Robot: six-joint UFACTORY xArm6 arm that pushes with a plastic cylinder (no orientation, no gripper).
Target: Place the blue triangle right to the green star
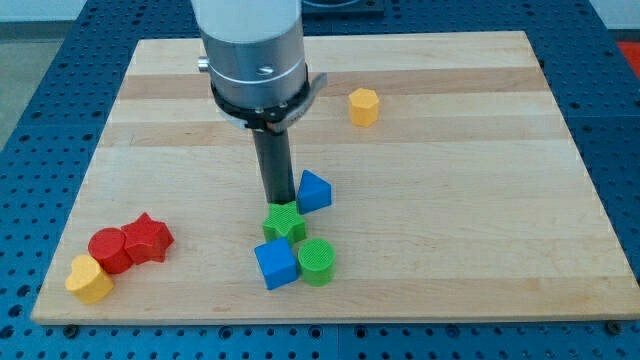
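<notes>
The wooden board (420,120) fills most of the frame, and the arm's pale cylindrical housing (250,45) comes down from the top centre, narrowing to the dark rod. There is no gripper here to be open or closed; the arm ends only in my tip (279,203), which sits at the frame's lower centre, touching or just above the upper edge of the green star (284,222). The relation that matters: the blue triangle (313,191) lies just beside my tip on the view's right and a little above it, close against the star's upper right corner, whether touching I cannot tell. To bring it squarely to the star's right it looks to need only a short push toward the view's bottom, which would call for my tip to come round above the triangle first. The triangle is a small, solid blue wedge, its apex pointing toward the view's top, its lit face turned toward the camera. Below the star sit a blue cube (276,264) and a green cylinder (317,262), side by side. At lower left cluster a red star (148,238), a red cylinder (108,249) and a yellow heart (89,280); a yellow hexagon (364,106) stands alone at upper right.
</notes>
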